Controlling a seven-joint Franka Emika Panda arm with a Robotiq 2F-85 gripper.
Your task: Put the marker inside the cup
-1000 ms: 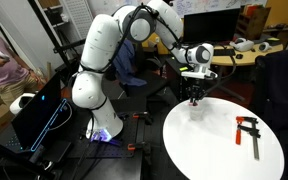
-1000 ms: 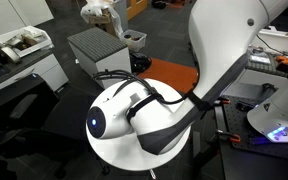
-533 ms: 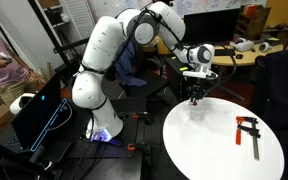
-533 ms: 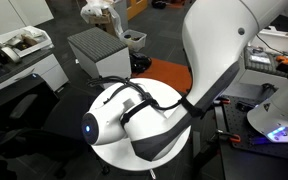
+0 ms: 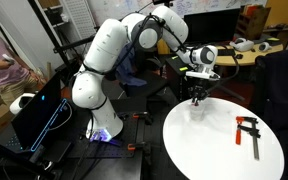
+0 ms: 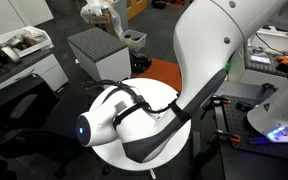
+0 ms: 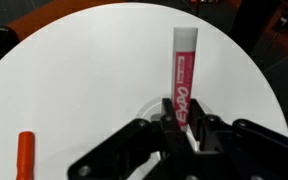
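Note:
In the wrist view my gripper is shut on the red marker, which sticks out from the jaws over the white round table. The faint clear rim of the cup shows right under the jaws, around the marker's held end. In an exterior view the gripper hangs just above the small clear cup at the table's far-left part. The marker is too small to make out there. In the other exterior view the arm blocks the cup and the marker.
A red-and-black bar clamp lies on the right of the table; its orange end shows at the wrist view's lower left. The arm's body fills an exterior view. Desks, a monitor and a person stand around.
The arm's upper joints have swung a little. The gripper stays over the cup with the marker still held.

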